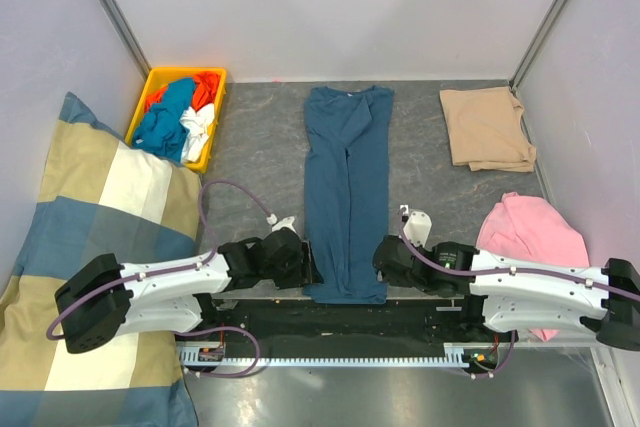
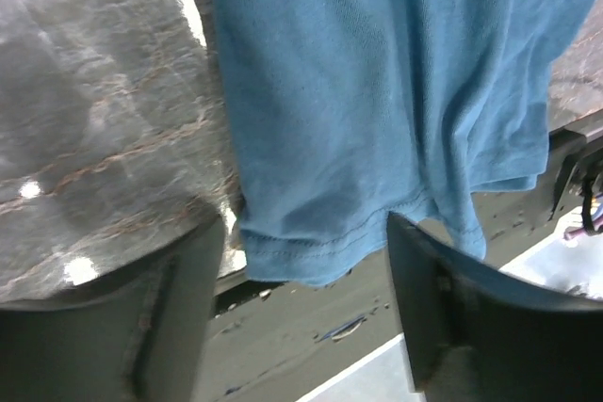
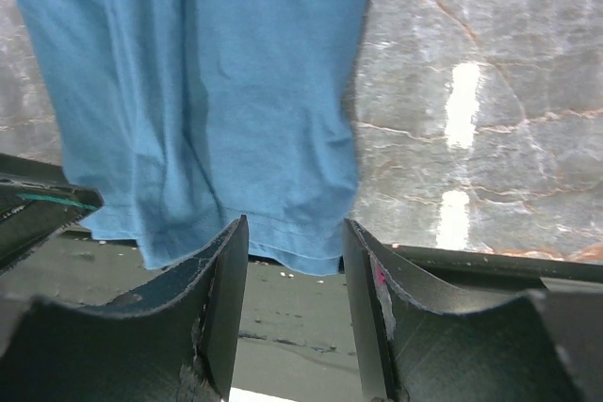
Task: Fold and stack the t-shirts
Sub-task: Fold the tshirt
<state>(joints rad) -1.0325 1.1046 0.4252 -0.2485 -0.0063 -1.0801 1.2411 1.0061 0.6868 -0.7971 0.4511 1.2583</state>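
A dark teal-blue t-shirt, folded into a long narrow strip, lies down the middle of the table with its hem hanging over the near edge. My left gripper stands open at the hem's left corner. In the left wrist view the hem hangs between the spread fingers of my left gripper, clear of both. My right gripper is open at the right corner. The wrist view of my right gripper shows the hem between its fingers, ungripped. A folded tan-beige t-shirt lies at the back right.
A pink garment lies bunched at the right by the right arm. A yellow bin with several crumpled clothes stands at the back left. A big checked cushion fills the left side. Walls close in on three sides.
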